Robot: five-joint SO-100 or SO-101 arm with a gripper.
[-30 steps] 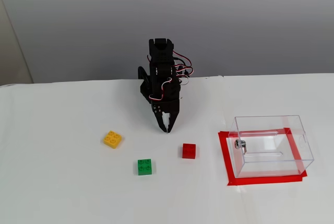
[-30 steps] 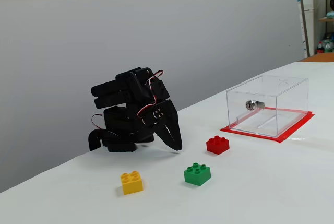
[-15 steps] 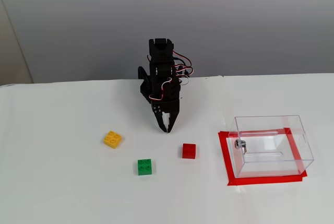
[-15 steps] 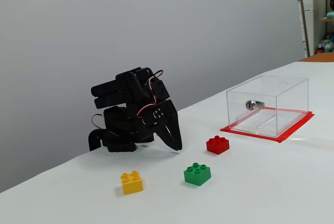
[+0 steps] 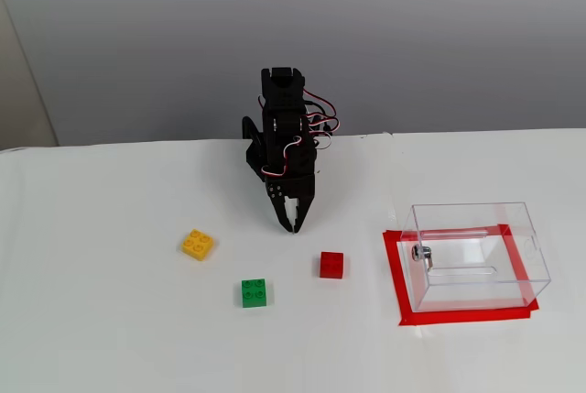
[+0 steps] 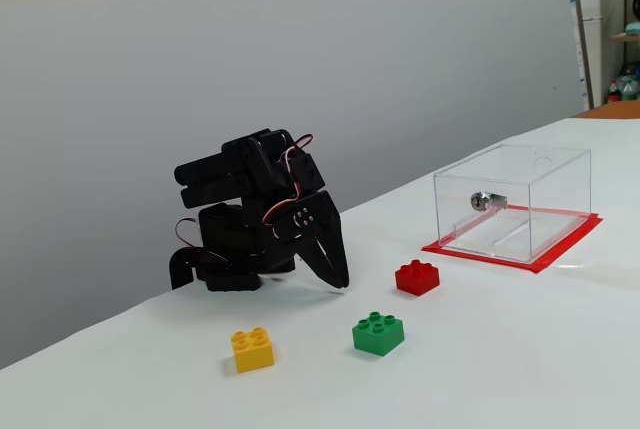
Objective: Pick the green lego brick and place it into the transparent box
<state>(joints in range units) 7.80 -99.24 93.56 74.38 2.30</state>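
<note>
I am looking at a white table [image 5: 110,338] running up to a plain grey wall, with shelving cut off at the top right corner of the side-on fixed view. The black arm [image 5: 282,132] is sitting folded low at the back of the table, its red and white servo wires looping out beside it; its base is lying partly behind the folded links, so I am not making out how it is mounted.

The gripper [image 5: 292,224] [image 6: 340,282] is pointing down with its tips just above or at the table; which of the two I cannot tell. Its fingers are lying pressed together and are pinching nothing.

The transparent box [image 5: 526,245] [image 6: 560,189] is standing at the right of the table inside a frame of red tape [image 5: 395,274] [image 6: 520,261]. A small metal knob [image 5: 419,253] [image 6: 481,200] is showing on its wall nearest the arm. Through the clear walls I am seeing only the table and the tape; no brick is lying in it.

The green lego brick [image 5: 255,292] [image 6: 378,333] is resting studs-up on the open table, apart from the gripper, nearer the camera and slightly left of it in the high fixed view. The red brick [image 5: 331,265] [image 6: 417,276] is lying to its right, between it and the box, and the yellow brick [image 5: 197,244] [image 6: 252,348] is lying to its left. All three are sitting apart from one another.
</note>
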